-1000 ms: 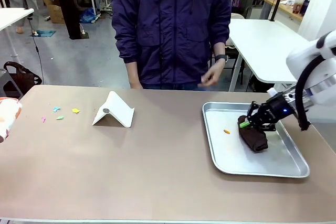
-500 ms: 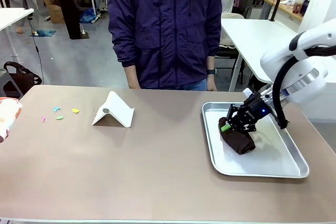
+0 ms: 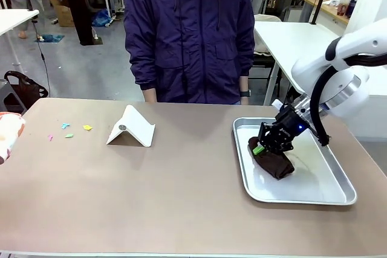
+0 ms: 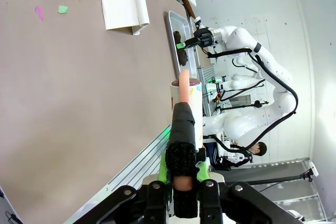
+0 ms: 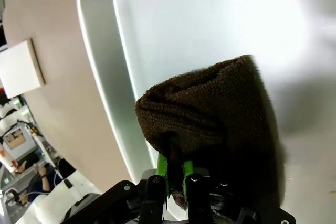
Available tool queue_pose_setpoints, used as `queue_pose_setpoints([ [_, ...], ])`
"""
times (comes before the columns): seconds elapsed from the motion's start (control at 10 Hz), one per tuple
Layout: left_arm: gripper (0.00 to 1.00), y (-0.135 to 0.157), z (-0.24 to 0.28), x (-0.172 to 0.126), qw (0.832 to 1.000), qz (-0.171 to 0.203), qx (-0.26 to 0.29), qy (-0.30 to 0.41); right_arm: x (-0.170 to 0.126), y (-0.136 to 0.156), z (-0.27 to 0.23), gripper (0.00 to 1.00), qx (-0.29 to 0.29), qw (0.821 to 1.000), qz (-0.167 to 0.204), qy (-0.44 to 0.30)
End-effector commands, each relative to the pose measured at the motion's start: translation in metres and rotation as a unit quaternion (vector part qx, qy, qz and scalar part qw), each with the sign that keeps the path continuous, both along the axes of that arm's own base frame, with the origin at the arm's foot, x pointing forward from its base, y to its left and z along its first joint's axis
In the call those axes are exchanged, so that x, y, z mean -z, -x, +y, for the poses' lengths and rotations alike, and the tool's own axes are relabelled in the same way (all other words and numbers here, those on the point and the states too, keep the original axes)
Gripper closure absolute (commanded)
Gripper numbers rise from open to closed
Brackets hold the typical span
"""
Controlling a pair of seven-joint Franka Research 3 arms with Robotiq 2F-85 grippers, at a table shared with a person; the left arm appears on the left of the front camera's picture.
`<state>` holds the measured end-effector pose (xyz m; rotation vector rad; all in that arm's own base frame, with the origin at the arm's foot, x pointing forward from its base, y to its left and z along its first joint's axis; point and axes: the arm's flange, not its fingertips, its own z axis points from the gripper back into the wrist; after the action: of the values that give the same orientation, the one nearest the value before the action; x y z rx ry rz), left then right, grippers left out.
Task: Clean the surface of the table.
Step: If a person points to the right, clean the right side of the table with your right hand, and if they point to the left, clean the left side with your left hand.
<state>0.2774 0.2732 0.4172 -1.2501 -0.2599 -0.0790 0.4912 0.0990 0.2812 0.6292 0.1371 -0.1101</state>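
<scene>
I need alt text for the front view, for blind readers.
The robot's right hand grips a brown cloth inside a metal tray on the right of a brownish table. A person in a dark jacket stands opposite; a white folded stand and coloured scraps lie to the left.

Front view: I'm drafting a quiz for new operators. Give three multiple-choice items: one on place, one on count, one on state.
1. Where is the brown cloth? A on the floor; B in the metal tray; C in the person's hand.
2. How many coloured paper scraps lie on the table? A two; B four; C seven.
3. The right gripper is: A open above the tray; B shut on nothing; C shut on the cloth.
Answers: B, the cloth sits inside the tray's rim; B, pink, blue, green and yellow bits lie at the table's left; C, its jaws pinch the cloth's top.
</scene>
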Motion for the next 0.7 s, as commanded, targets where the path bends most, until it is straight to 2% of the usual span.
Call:
queue_pose_setpoints([
  [0.0,1.0,0.002,0.0,-0.003,1.0,-0.003,0.003,-0.001,0.009,0.008,-0.015,0.88,0.024,0.999,-0.022,0.043],
  [0.3,1.0,0.002,0.0,-0.003,1.0,-0.003,0.003,-0.001,0.001,0.004,-0.047,0.88,0.105,0.99,-0.054,0.079],
  [0.6,1.0,0.002,0.0,-0.003,1.0,-0.003,0.003,-0.001,-0.005,0.002,-0.079,0.88,0.199,0.973,-0.048,0.108],
])
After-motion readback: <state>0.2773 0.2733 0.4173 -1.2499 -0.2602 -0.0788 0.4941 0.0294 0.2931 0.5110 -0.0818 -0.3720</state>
